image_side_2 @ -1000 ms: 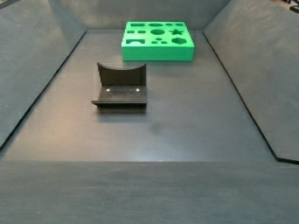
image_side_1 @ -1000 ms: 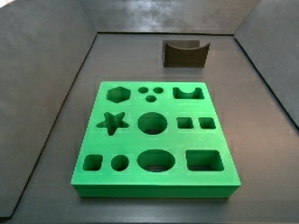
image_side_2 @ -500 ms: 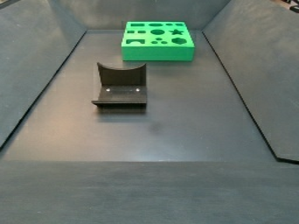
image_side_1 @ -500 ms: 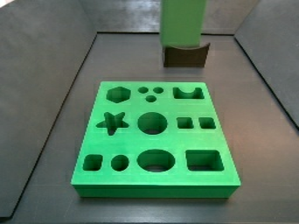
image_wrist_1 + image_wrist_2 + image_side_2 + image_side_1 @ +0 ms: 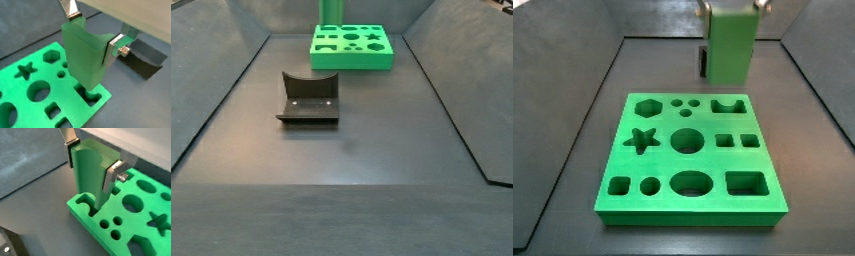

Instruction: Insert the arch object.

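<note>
my gripper (image 5: 93,37) hangs over the far corner of the board (image 5: 101,94), jaws clamped on the arch (image 5: 83,55). this is a tall green piece with a rounded channel down one side, and the silver fingers (image 5: 115,47) press its two opposite faces near the top. in both wrist views the arch stands upright between the plates, its lower end right over the arch hole (image 5: 83,203) at the board's corner. i cannot tell from there whether the end has touched the rim. in a side view the arch (image 5: 730,45) floats clear above the board's back edge, with the arch hole (image 5: 726,105) below and in front of it. so i judge it is not in yet.

i take the step in hand to be alignment: carry done, insertion not begun. the next move calls for matching the channel to the hump in the hole, squaring the piece to the slot walls, then a straight slow descent with the grip kept firm. a small twist or offset would likely jam the end on the rim.

the dark fixture (image 5: 309,97) stands empty on the bench (image 5: 372,150), well apart from the board (image 5: 352,45).
</note>
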